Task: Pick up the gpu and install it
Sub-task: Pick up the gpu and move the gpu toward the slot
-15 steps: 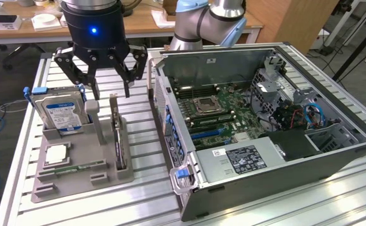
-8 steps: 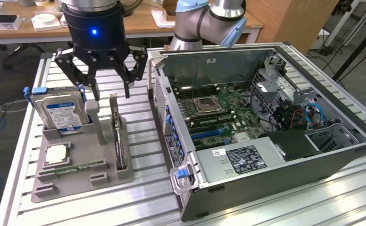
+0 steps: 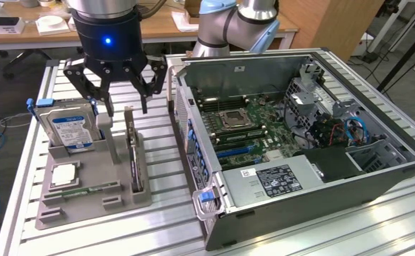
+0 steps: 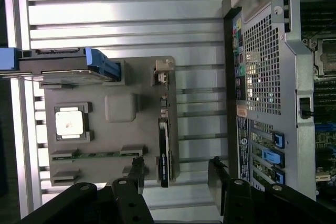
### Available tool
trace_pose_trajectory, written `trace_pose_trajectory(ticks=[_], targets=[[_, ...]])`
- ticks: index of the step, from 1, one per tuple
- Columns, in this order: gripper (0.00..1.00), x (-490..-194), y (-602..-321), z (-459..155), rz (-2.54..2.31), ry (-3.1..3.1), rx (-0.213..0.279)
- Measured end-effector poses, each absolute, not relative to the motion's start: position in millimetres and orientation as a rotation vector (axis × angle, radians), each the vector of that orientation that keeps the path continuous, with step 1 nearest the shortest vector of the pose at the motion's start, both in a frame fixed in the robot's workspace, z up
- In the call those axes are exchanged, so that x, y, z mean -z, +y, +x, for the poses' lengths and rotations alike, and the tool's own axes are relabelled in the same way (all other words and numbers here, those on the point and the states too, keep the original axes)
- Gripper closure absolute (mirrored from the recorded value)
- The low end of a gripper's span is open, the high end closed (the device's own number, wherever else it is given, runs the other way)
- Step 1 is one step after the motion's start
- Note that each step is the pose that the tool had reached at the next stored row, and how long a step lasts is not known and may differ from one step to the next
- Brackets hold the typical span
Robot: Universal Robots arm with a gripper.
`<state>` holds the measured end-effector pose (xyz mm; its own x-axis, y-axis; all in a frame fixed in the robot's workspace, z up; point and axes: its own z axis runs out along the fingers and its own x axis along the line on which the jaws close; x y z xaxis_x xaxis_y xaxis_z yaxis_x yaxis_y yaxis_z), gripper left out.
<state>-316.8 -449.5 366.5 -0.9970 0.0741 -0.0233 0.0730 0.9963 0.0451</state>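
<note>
The gpu (image 3: 132,152) is a thin black card with a silver end bracket. It stands on edge in a slot of the grey holder tray (image 3: 86,207), at the exterior view's left of the open computer case (image 3: 264,184). My gripper (image 3: 128,108) hangs above the card's black body. Its fingers are open and spread to either side of the card, holding nothing. In the wrist view the gpu (image 4: 164,153) runs lengthwise between the two dark fingertips of the gripper (image 4: 177,171). Inside the case, the motherboard (image 3: 247,125) lies exposed with blue slots (image 3: 236,151).
On the same tray stand a silver hard drive with a blue label (image 3: 69,127), a processor chip (image 3: 64,175) and a green memory stick (image 3: 90,189). The case's rear wall (image 4: 268,77) rises close beside the tray. The slatted aluminium table (image 3: 161,224) ends at the exterior view's left.
</note>
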Motion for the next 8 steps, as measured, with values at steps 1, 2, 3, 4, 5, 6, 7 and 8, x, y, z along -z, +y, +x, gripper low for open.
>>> trace_pose_trajectory(ticks=[1,2,3,4,5,6,7,8], targets=[[0.4,-365.8,-449.5,-316.8,0.115,3.114,-0.069],[0.4,-365.2,-449.5,-316.8,0.115,3.114,-0.069],[0.4,-364.6,-449.5,-316.9,0.115,3.114,-0.069],[0.4,-364.0,-449.5,-316.8,0.115,3.114,-0.069],[0.4,-363.3,-449.5,-316.9,0.115,3.114,-0.069],[0.4,-362.6,-449.4,-316.9,0.115,3.114,-0.069],[0.4,-361.9,-449.5,-316.8,0.115,3.114,-0.069],[0.4,-361.3,-449.5,-316.8,0.115,3.114,-0.069]])
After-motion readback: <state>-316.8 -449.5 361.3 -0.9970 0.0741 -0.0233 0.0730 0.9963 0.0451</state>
